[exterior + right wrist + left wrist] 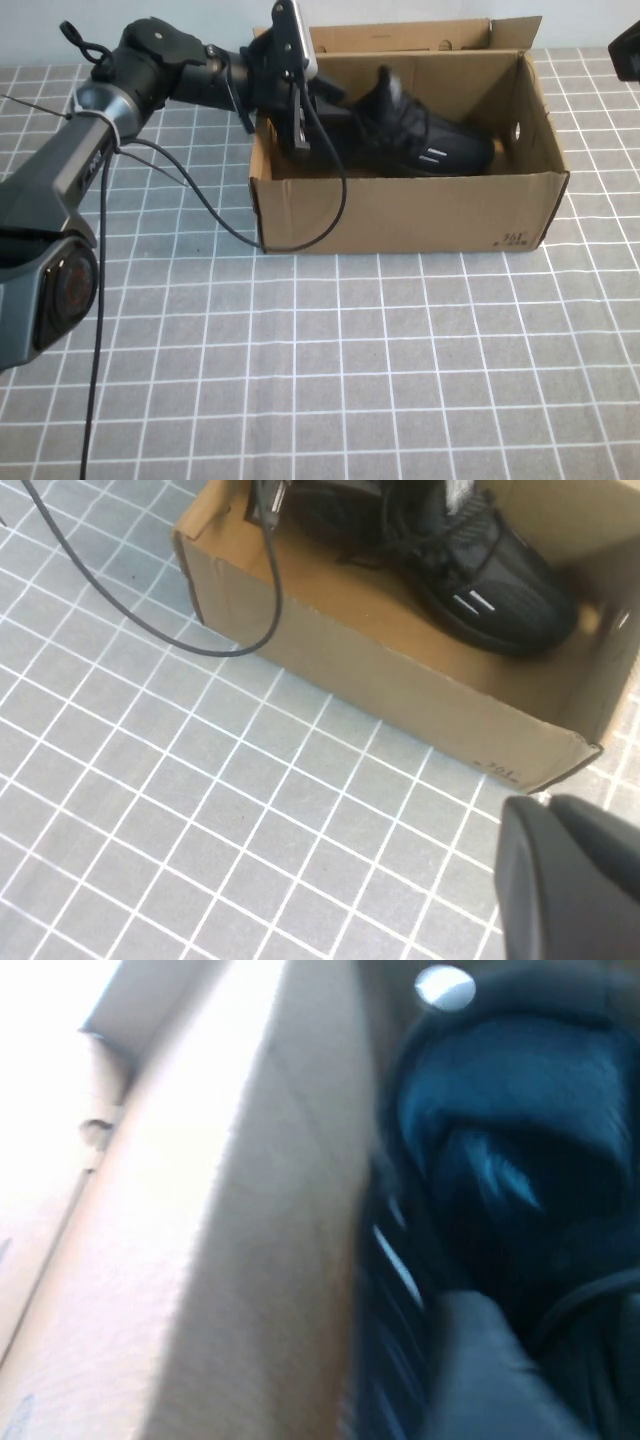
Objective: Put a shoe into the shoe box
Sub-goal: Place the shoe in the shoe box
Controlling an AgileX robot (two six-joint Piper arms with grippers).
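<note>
The black knit shoe (420,140) lies inside the brown cardboard shoe box (400,215), toe toward the right end. My left gripper (318,118) reaches over the box's left end and is partly open at the shoe's heel part. In the left wrist view the shoe (500,1160) fills the frame beside the box's inner wall (250,1210), with one finger (480,1360) on it. My right gripper (545,805) is shut and empty, hanging above the mat off the box's front right corner. The right wrist view also shows the shoe (490,580) in the box (400,695).
The box stands at the back of a grey grid-patterned mat (350,380). A black cable (200,200) hangs from the left arm down to the mat by the box's front left corner. A piece of the right arm (627,50) shows at the far right edge.
</note>
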